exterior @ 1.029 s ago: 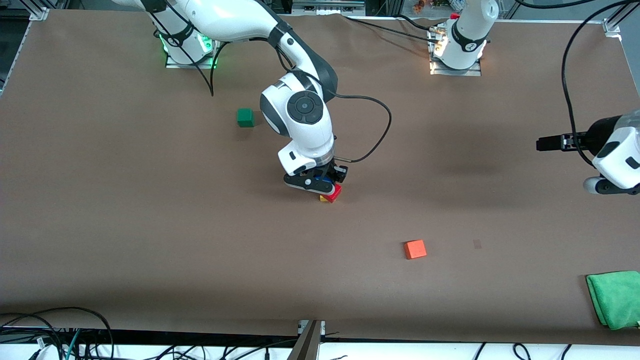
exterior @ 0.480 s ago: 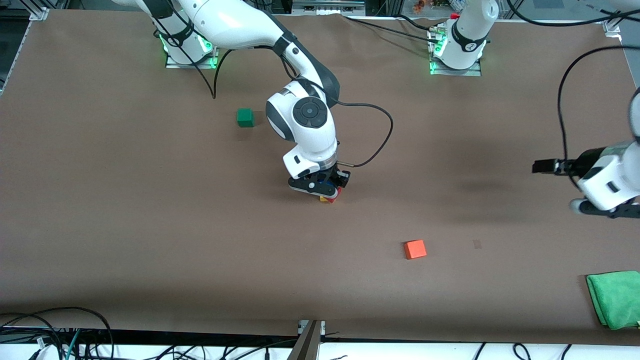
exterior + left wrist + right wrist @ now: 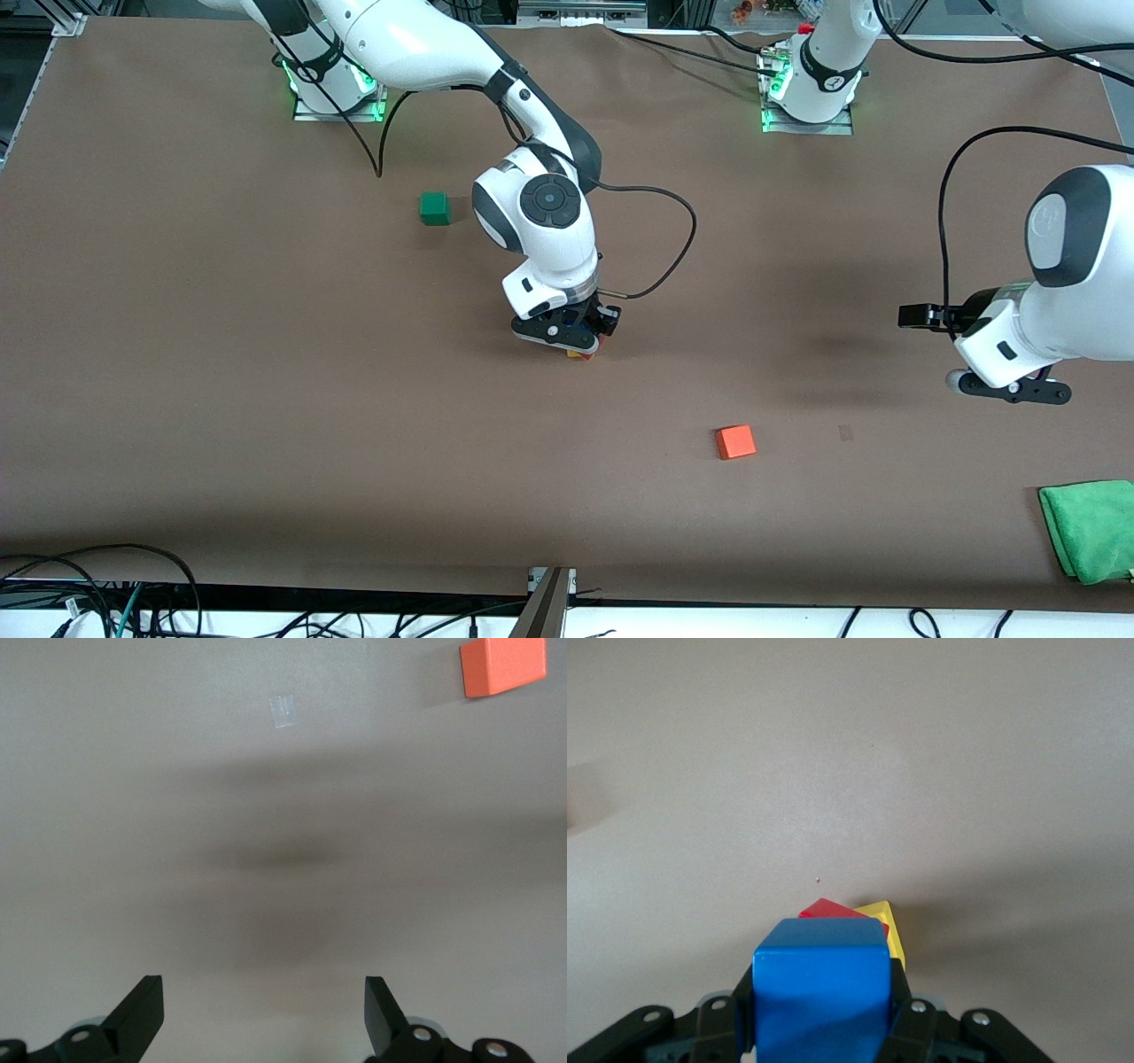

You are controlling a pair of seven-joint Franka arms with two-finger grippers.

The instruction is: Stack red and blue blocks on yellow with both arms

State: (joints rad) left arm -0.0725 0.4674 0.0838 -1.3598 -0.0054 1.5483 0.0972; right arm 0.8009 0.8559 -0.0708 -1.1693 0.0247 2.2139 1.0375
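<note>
While right end effector (image 3: 824,1028) pinches matte blue cube (image 3: 822,988), left end effector (image 3: 264,1014) spread.

No text, label, brand, number or sign can be read anywhere in these views.

Green cube (image 3: 434,208), orange cube (image 3: 735,441), green cloth (image 3: 1088,529)

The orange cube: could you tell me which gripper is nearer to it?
Right. The left gripper hangs open farther from the orange cube; the right gripper holds the blue block over the stack.
</note>
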